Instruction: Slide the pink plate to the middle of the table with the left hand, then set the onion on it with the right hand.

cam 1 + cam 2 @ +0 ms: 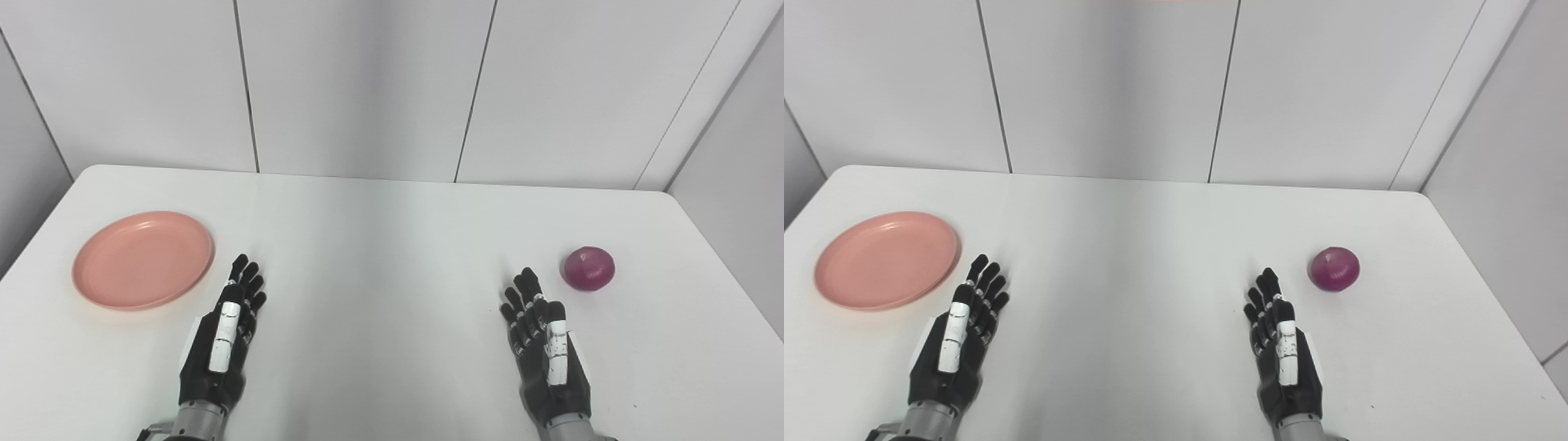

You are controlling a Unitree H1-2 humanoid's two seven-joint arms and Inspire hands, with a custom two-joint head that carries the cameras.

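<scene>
just a plain white table (380,245) with rounded far corners, pretty glossy. behind it a wall (367,86) of pale grey panels split by thin dark vertical seams, angling in on the right.

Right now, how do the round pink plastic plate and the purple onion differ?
The round pink plastic plate is wide, flat and shallow; the purple onion is small and rounded. The plate lies at the table's left beside the left hand; the onion sits at the right beside the right hand. Neither is touched, and both rest on the white table.
</scene>
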